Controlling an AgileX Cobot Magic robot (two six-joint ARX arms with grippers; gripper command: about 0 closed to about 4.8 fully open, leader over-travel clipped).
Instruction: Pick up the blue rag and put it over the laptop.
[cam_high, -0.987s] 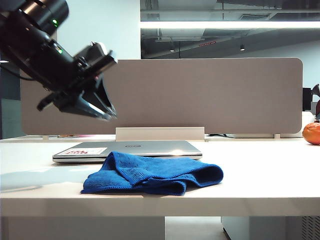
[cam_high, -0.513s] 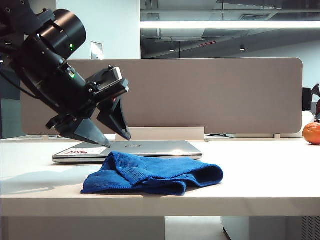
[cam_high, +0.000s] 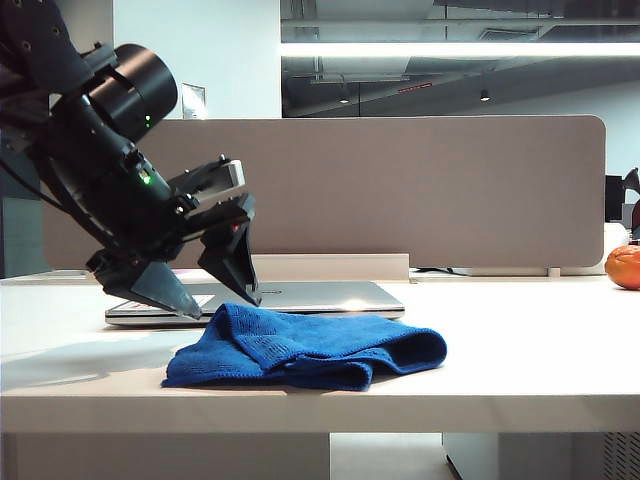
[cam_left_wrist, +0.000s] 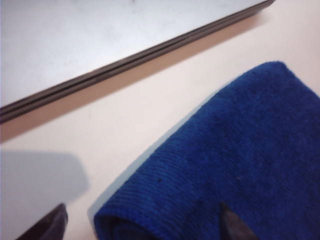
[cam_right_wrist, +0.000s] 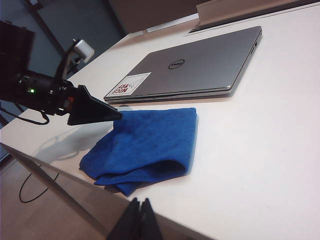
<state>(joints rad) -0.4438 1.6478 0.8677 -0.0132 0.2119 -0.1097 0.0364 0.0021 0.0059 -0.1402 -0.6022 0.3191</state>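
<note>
Left gripper hangs low over the left end of the rag, fingers spread wide, nothing between them. In the left wrist view the two fingertips straddle a folded corner of the rag, one tip over bare table, the other over the cloth; contact can't be told.

Rag lies crumpled and folded on the white table, near the front edge, just in front of the laptop. Laptop is closed and flat, sticker at its left front corner, logo mid-lid. Rag edge sits right by the laptop's front edge, not on the lid.

Right gripper stays out of the exterior view; its wrist view shows its fingers pressed together, empty, well apart from the rag, off the table's front edge.

An orange object sits far right.
</note>
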